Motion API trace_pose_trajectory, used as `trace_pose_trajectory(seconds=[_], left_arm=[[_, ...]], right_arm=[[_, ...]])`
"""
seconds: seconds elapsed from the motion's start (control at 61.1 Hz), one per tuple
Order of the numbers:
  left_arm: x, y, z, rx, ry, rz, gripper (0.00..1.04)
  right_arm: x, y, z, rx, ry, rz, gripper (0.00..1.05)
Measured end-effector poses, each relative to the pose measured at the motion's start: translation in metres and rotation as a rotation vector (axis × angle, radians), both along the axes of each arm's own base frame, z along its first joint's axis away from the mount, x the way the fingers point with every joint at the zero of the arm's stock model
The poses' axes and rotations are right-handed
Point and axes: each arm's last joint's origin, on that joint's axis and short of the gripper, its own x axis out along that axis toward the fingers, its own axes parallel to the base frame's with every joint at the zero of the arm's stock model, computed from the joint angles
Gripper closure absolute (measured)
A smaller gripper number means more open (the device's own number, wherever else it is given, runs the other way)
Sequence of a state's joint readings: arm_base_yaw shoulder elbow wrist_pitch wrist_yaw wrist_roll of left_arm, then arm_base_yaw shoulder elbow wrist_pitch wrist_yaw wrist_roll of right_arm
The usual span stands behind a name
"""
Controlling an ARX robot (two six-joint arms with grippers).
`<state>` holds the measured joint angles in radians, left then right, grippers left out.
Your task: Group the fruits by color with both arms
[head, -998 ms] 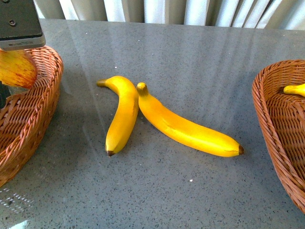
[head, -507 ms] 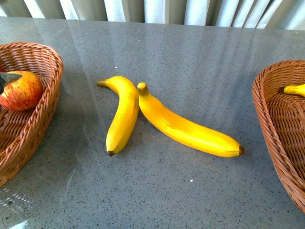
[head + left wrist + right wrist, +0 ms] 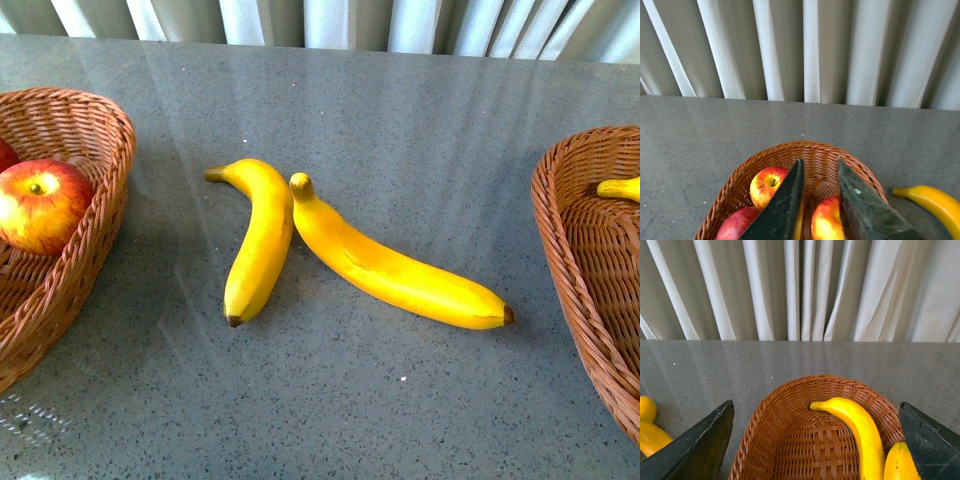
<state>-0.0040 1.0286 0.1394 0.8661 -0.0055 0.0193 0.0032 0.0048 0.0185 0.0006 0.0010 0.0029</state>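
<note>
A short curved yellow banana and a longer yellow banana lie touching on the grey speckled table, between two brown wicker baskets. The left gripper hovers narrowly parted and empty over the left basket of red-and-yellow apples. The right gripper is spread wide and empty over the right basket, which holds two more bananas.

- Left basket sits at the table's left edge, and right basket sits at its right edge.
- Three apples lie close together in the left basket.
- Two bananas lie side by side in the right basket.
- On the table between the baskets, short banana lies left of long banana, whose stem end rests against the short one's side.
- Curtain hangs behind the table's far edge.
</note>
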Motion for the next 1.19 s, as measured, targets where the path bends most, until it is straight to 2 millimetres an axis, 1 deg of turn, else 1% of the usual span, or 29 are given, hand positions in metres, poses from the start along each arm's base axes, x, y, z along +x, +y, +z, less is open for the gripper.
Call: trace_pose_trajectory(seconds=[0.033, 0.065, 0.18, 0.262, 0.295, 0.622, 1.195], left_arm=[[-0.005, 0.0, 0.0, -0.005, -0.006, -0.006, 0.99], [-0.007, 0.0, 0.0, -0.007, -0.012, -0.006, 1.03], [-0.015, 0.0, -0.001, -0.013, -0.019, -0.006, 1.03], [-0.025, 0.0, -0.012, -0.013, -0.009, -0.005, 1.03], [-0.028, 0.0, -0.013, -0.014, -0.003, -0.005, 1.03], [-0.045, 0.0, -0.008, -0.014, -0.022, -0.005, 1.03], [-0.065, 0.0, -0.004, -0.014, -0.037, -0.005, 1.03]], right_arm=[[0.0, 0.0, 0.0, 0.0, 0.0, 0.0, 0.09], [0.0, 0.0, 0.0, 0.0, 0.0, 0.0, 0.09], [0.0, 0.0, 0.0, 0.0, 0.0, 0.0, 0.09], [0.0, 0.0, 0.0, 0.0, 0.0, 0.0, 0.09], [0.0, 0.0, 0.0, 0.0, 0.0, 0.0, 0.09], [0.0, 0.0, 0.0, 0.0, 0.0, 0.0, 0.09], [0.0, 0.0, 0.0, 0.0, 0.0, 0.0, 0.09]])
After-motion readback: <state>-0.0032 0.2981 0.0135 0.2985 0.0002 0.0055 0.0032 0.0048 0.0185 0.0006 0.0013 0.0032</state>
